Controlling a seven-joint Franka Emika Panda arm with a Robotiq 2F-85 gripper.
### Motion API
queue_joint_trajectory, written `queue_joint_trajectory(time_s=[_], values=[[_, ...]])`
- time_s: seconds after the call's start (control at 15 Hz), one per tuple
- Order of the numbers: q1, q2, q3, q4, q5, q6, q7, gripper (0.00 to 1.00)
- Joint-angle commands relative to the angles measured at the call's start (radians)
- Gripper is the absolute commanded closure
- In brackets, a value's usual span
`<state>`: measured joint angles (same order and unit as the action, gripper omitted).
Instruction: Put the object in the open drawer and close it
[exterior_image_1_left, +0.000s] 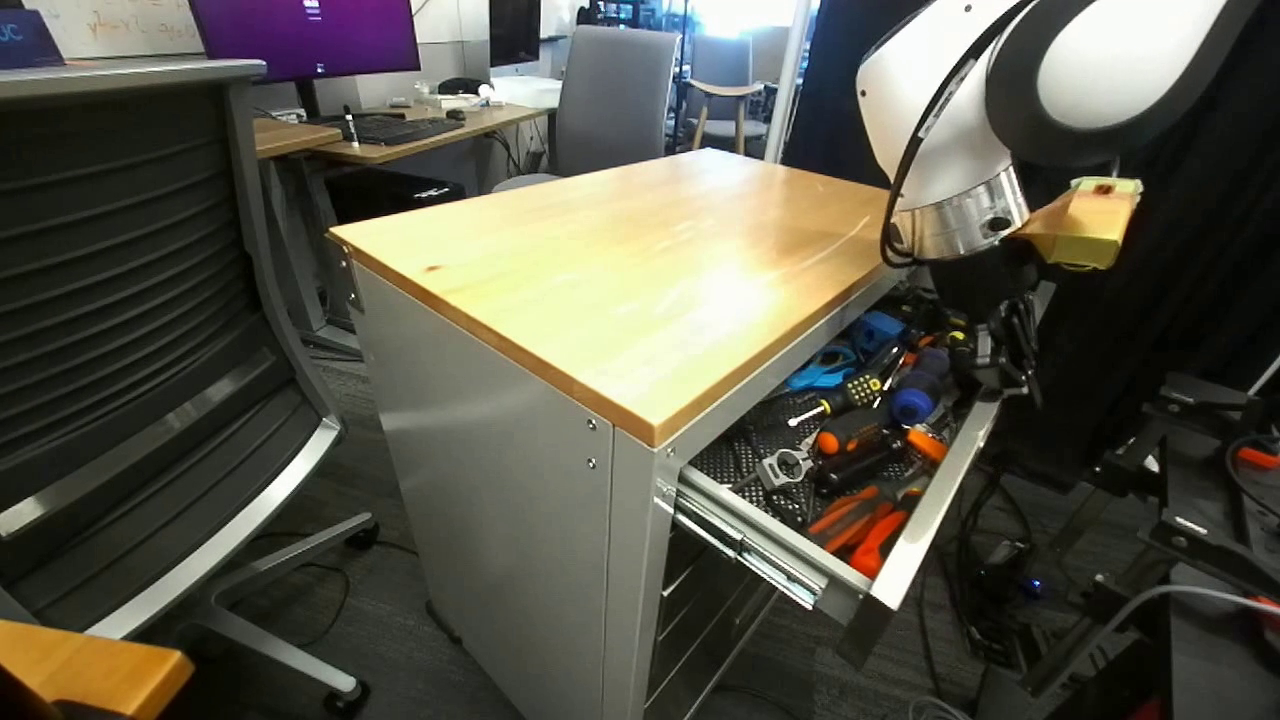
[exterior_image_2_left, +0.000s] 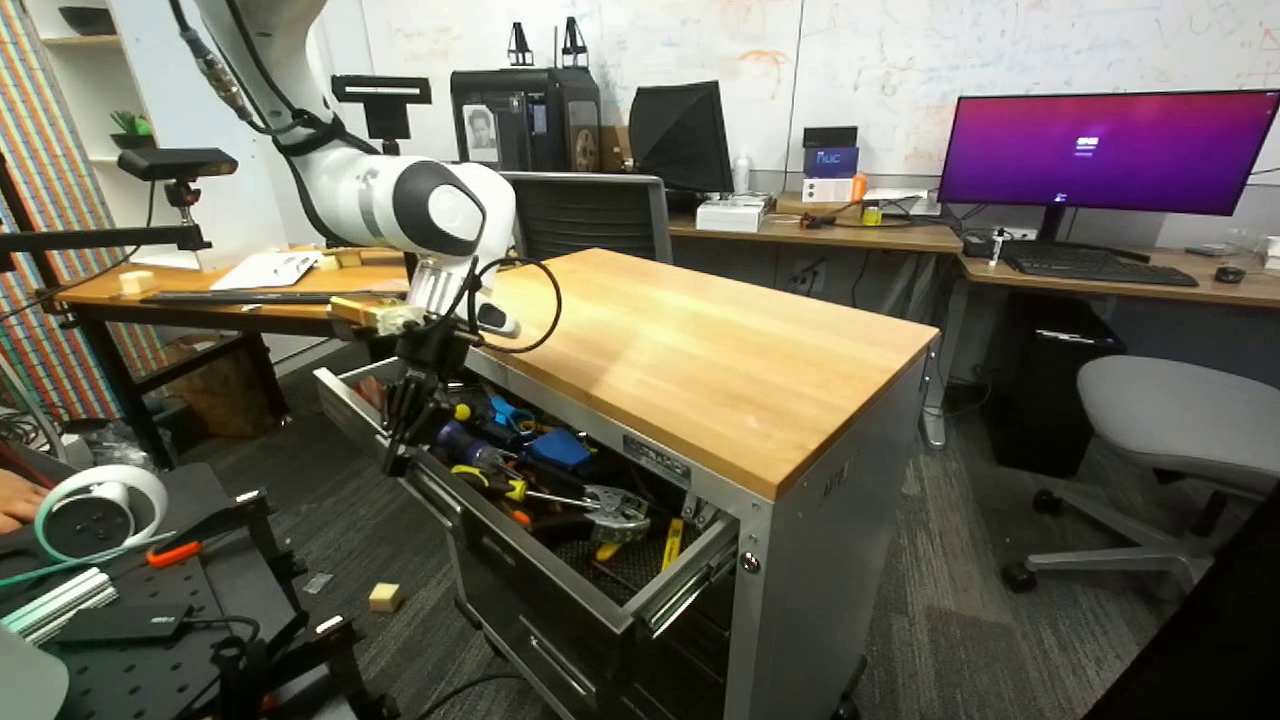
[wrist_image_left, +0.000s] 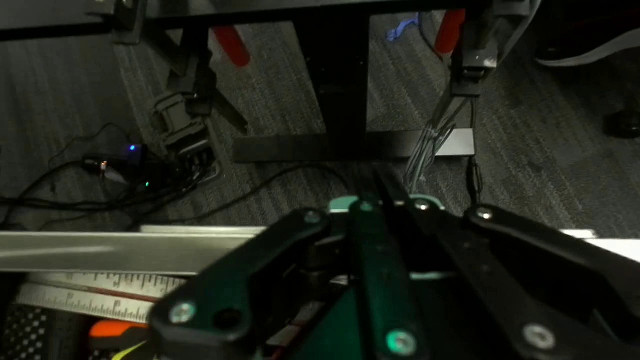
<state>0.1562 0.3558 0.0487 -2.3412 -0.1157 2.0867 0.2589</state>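
Observation:
The top drawer (exterior_image_1_left: 945, 495) is pulled out and full of tools; its front also shows in an exterior view (exterior_image_2_left: 530, 545) and its front rim in the wrist view (wrist_image_left: 100, 252). I cannot make out the small black object among the dark tools or at the fingers. My gripper (exterior_image_1_left: 1012, 375) points down at the drawer's front rim, as also shows in an exterior view (exterior_image_2_left: 398, 450). In the wrist view my fingers (wrist_image_left: 375, 180) are close together, with nothing visible between them. Their tips reach past the rim, over the floor. Whether they touch the rim is unclear.
The wooden cabinet top (exterior_image_1_left: 620, 260) overhangs the back of the drawer. Screwdrivers, orange-handled pliers (exterior_image_1_left: 865, 520) and blue-handled scissors (exterior_image_1_left: 825, 368) fill the drawer. A black cart (exterior_image_2_left: 180, 630) stands in front of the cabinet. A chair (exterior_image_1_left: 140, 330) stands beside the cabinet.

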Motion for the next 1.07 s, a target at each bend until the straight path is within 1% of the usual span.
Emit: queue_joint_trajectory(time_s=[0.0, 0.07, 0.13, 0.2, 0.33, 0.53, 0.6, 0.67, 0.8, 0.93, 1.0], values=[[0.049, 0.023, -0.001, 0.056, -0.108, 0.105, 0.061, 0.93], [0.057, 0.024, -0.002, 0.062, -0.140, 0.130, 0.071, 0.91], [0.068, 0.028, -0.005, 0.071, -0.177, 0.152, 0.086, 0.91], [0.077, 0.030, -0.008, 0.077, -0.213, 0.175, 0.098, 0.89], [0.100, 0.039, -0.020, 0.093, -0.299, 0.214, 0.141, 0.90], [0.148, 0.067, -0.046, 0.130, -0.462, 0.230, 0.223, 0.79], [0.162, 0.073, -0.053, 0.139, -0.511, 0.238, 0.250, 0.79], [0.176, 0.081, -0.056, 0.151, -0.556, 0.245, 0.271, 0.71], [0.195, 0.098, -0.061, 0.174, -0.655, 0.256, 0.317, 0.78], [0.205, 0.108, -0.060, 0.184, -0.752, 0.264, 0.370, 0.82], [0.206, 0.103, -0.053, 0.178, -0.791, 0.265, 0.409, 0.89]])
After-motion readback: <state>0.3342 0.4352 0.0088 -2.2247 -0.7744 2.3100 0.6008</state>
